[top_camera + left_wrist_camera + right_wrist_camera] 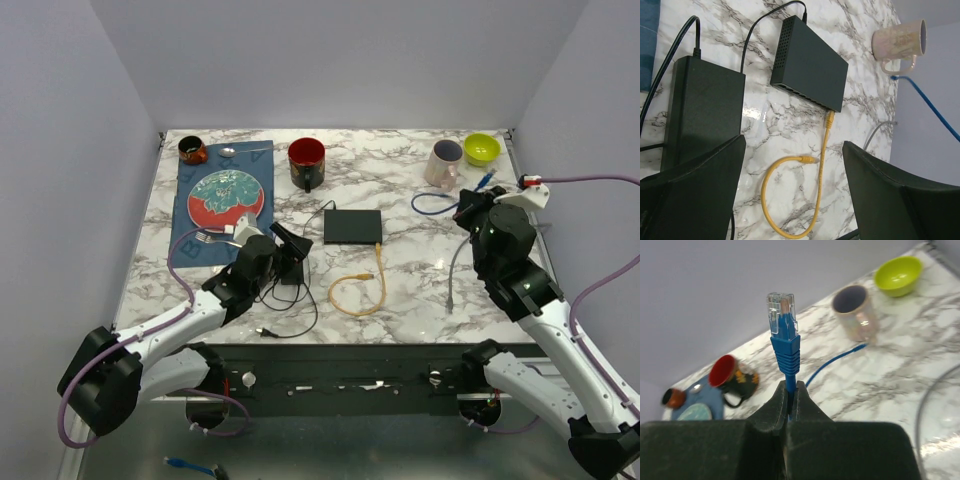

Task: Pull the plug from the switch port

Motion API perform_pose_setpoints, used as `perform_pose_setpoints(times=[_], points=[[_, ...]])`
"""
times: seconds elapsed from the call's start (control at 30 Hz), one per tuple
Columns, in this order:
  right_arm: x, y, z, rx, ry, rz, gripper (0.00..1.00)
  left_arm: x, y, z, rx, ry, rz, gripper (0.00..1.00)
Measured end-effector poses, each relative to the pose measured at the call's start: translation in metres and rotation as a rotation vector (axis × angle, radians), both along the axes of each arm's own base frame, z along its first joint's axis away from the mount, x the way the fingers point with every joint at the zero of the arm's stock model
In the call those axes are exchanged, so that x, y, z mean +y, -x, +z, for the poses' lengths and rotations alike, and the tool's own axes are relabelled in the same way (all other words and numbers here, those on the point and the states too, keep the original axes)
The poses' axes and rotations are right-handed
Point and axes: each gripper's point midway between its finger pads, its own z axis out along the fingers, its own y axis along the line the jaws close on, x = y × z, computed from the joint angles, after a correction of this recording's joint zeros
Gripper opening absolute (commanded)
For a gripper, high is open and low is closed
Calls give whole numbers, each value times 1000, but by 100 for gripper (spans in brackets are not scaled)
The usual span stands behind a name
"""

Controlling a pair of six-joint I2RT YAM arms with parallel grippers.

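The black switch (352, 226) lies mid-table, also in the left wrist view (810, 62). A yellow cable (360, 292) is plugged into its front port by its plug (830, 116); the other end (809, 160) lies loose on the marble. My left gripper (287, 250) is open and empty, left of the switch over a black power brick (702, 110); in its wrist view (792, 172) the yellow loop lies between the fingers (890, 195). My right gripper (478, 196) is shut on a blue cable (788, 357), its clear plug (782, 310) raised free, well right of the switch.
A pink mug (443, 163) and green bowl (481, 149) stand at the back right, with the blue cable's loop (432, 204) beside them. A grey cable (453, 270) lies right. A red mug (306, 162), a plate (226, 196) on a blue mat and thin black cords (285, 322) are on the left.
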Motion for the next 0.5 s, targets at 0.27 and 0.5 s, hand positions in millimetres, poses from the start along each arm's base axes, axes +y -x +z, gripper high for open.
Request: perform_pose_setpoints(times=[0.27,0.5], points=[[-50,14,-71,268,137,-287,36,-6,1,-17,41,-9,-22,87],[-67,38,-91,345,174,-341,79,-12,4,-31,80,-18,-52,87]])
